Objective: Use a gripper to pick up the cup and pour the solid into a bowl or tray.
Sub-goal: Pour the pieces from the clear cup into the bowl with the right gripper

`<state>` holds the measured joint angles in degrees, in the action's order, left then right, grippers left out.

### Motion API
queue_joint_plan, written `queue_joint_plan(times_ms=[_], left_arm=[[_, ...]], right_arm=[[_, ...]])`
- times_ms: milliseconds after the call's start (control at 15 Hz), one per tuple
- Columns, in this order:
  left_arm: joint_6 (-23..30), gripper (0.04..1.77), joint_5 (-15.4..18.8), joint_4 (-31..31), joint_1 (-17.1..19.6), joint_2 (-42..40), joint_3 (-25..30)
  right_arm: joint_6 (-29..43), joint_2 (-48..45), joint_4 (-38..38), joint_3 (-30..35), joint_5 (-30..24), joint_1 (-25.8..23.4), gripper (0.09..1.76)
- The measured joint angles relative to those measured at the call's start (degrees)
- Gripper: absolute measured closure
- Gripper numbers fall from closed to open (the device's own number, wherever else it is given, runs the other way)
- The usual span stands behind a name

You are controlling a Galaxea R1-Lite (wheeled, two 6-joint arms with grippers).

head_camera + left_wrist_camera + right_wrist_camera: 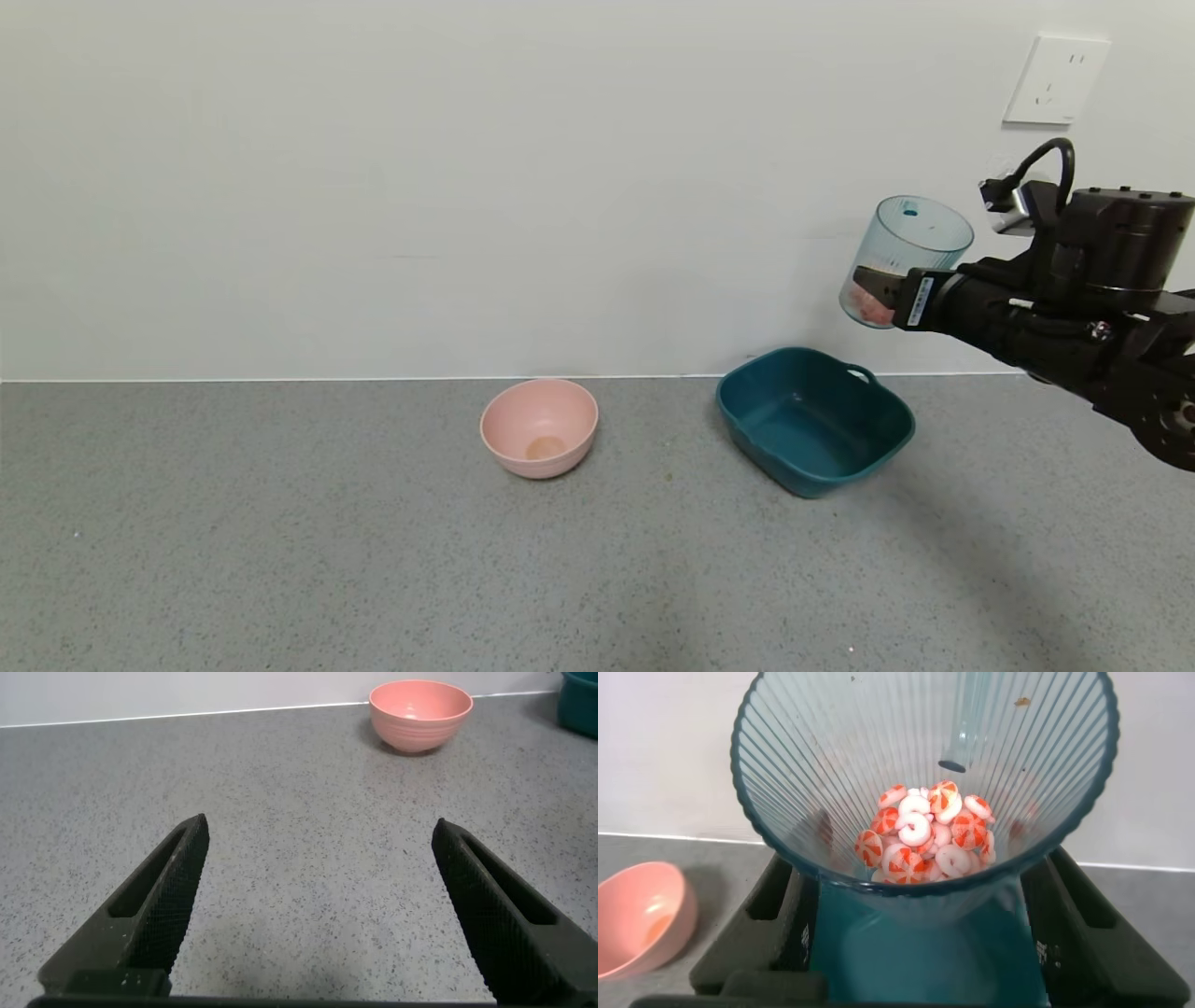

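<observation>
My right gripper (887, 297) is shut on the clear blue ribbed cup (901, 257) and holds it high in the air, above and a little right of the dark teal tub (814, 420). The cup leans slightly, its open mouth up. Orange-red and white discs (868, 306) lie at its bottom; they also show in the right wrist view (926, 835) inside the cup (924, 756), with the teal tub (920, 961) seen below between the fingers (761, 924). The tub holds nothing. My left gripper (318, 835) is open over bare counter.
A round pink bowl (540, 427) stands on the grey speckled counter left of the tub, and shows in the left wrist view (420, 714) and right wrist view (640, 915). A white wall with a socket (1055, 79) runs behind the counter.
</observation>
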<state>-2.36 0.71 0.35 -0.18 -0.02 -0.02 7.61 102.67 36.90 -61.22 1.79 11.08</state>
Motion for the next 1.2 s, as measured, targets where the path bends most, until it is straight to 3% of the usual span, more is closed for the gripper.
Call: queue_joint_plan(times_ms=[533, 1200], left_arm=[[0.02, 0.09, -0.02, 0.0, 0.0, 0.0, 0.02], [0.0, 0.09, -0.02, 0.0, 0.0, 0.0, 0.02]], right_arm=[[-11.35, 0.17, 0.39, 1.72, 0.99, -3.82, 0.53], [-36.07, 0.2, 1.51, 8.94, 2.65, -5.22, 0.53]])
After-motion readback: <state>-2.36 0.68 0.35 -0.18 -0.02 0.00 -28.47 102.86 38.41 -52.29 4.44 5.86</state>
